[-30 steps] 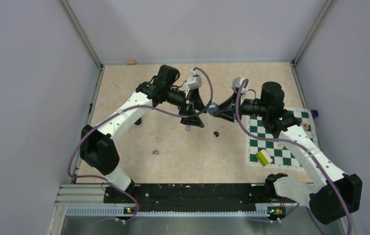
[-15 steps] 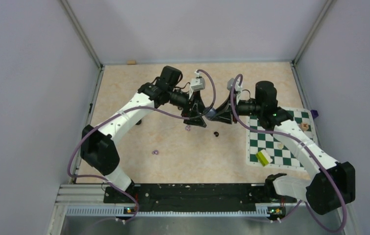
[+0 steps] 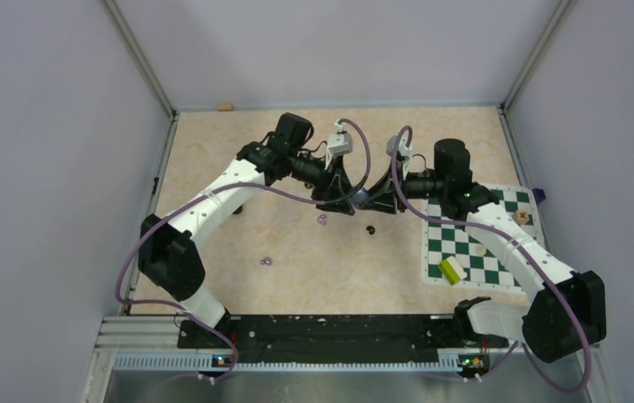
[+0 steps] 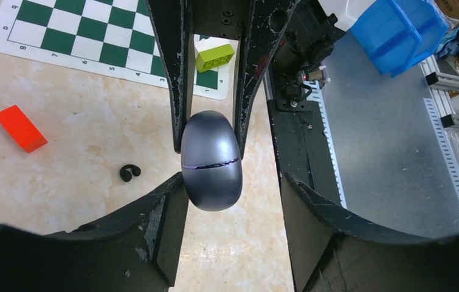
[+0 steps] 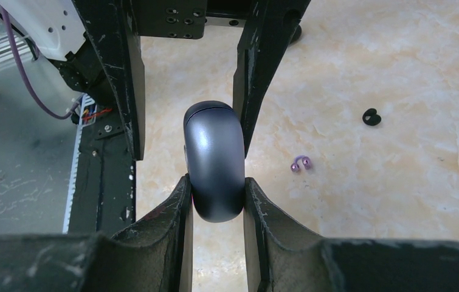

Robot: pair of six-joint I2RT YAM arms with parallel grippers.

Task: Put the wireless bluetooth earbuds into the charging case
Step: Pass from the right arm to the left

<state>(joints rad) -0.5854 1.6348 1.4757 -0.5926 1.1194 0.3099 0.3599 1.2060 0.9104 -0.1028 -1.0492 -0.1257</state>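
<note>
Right wrist: my right gripper (image 5: 216, 182) pinches the shut charging case (image 5: 213, 146) so my left gripper (image 4: 231, 185), spread opposite, can likely open it.

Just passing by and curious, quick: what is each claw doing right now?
Left gripper: open, straddling the charging case, not clamped on it.
Right gripper: closed, holding the charging case.

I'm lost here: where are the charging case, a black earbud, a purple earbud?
charging case (image 5: 213, 159): right wrist view, grey shell's middle.
black earbud (image 5: 369, 115): right wrist view, its body.
purple earbud (image 5: 306, 162): right wrist view, right bulb.
</note>
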